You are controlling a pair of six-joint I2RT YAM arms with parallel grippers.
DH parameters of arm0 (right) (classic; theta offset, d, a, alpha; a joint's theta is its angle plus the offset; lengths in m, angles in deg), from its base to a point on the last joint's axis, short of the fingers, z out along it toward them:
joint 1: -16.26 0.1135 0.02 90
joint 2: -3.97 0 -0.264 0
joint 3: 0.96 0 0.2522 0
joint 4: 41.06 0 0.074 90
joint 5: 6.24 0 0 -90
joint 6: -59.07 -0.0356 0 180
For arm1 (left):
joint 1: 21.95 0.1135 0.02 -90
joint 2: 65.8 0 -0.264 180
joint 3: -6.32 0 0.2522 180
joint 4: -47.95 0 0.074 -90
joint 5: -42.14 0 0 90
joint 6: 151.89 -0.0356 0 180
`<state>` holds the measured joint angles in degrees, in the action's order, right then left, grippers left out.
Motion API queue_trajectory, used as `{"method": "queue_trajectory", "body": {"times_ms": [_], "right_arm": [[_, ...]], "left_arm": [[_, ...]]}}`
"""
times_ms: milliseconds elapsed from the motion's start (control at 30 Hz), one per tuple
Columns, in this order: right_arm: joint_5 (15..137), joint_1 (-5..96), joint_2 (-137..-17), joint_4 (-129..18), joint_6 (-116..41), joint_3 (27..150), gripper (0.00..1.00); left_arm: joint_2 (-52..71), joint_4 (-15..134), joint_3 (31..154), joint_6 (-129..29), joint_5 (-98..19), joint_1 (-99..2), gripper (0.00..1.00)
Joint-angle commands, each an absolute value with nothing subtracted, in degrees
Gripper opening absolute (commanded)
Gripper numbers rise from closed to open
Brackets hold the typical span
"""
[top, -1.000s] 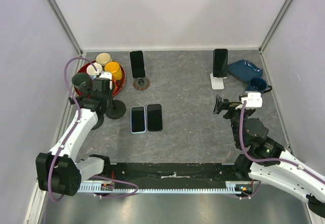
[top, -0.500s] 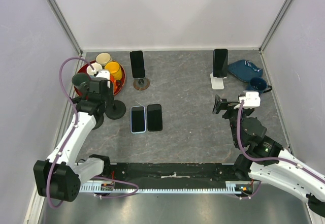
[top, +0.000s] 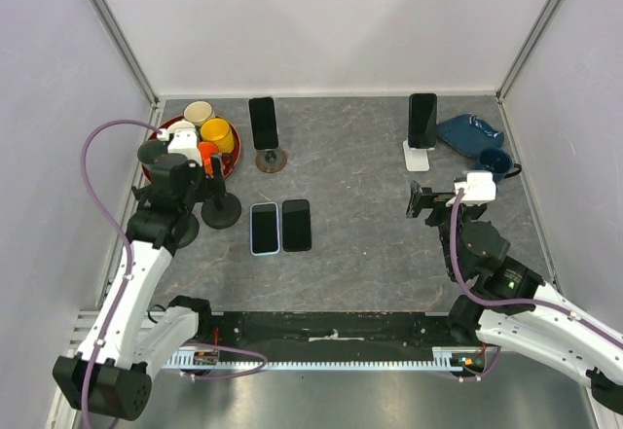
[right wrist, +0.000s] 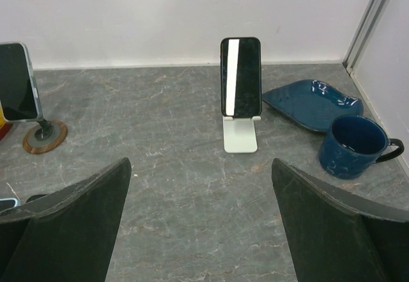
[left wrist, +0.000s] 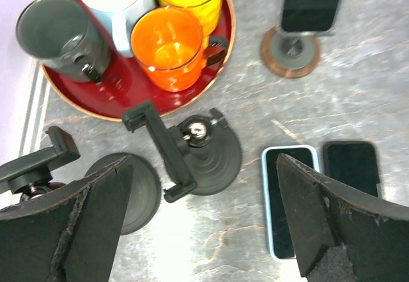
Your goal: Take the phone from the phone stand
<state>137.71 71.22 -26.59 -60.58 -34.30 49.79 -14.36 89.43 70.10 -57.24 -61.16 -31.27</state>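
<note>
Sitting on its phone stand (top: 418, 157) at upper right, the phone (top: 421, 120) was not yet lifted; left gripper (left wrist: 204, 167) and right gripper (right wrist: 199, 167) gaped wide, empty.

Walled by plain pale lilac panels (top: 321, 20) ahead of the right gripper (top: 419, 201) and to both sides, joined at the far corners by grey metal posts (top: 117, 38), floored with a dark grey marbled table (top: 350, 157), lit softly and evenly.
</note>
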Motion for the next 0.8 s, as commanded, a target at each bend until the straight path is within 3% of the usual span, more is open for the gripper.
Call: {"method": "queue_trajectory", "body": {"times_ms": [0, 267, 400, 533, 767], "right_arm": [[137.29, 71.36, -26.88, -62.90, -34.00, 54.37, 0.98], [135.36, 71.28, -23.19, -69.84, -31.37, 57.09, 0.98], [135.61, 71.36, -18.54, -71.17, -26.11, 56.66, 0.98], [135.97, 71.28, -15.28, -68.28, -25.56, 53.59, 0.98], [133.15, 71.28, -12.20, -64.49, -24.95, 48.92, 0.98]], "left_arm": [[-18.07, 86.41, 74.30, -52.58, -52.88, -30.91, 0.99], [-11.14, 85.79, 81.32, -48.72, -38.48, -30.91, 1.00], [-5.43, 82.29, 83.09, -44.67, -37.67, -31.26, 1.00], [3.87, 79.99, 86.33, -42.90, -39.94, -33.80, 1.00], [17.06, 72.71, 91.36, -47.65, -60.84, -40.23, 1.00]]}}
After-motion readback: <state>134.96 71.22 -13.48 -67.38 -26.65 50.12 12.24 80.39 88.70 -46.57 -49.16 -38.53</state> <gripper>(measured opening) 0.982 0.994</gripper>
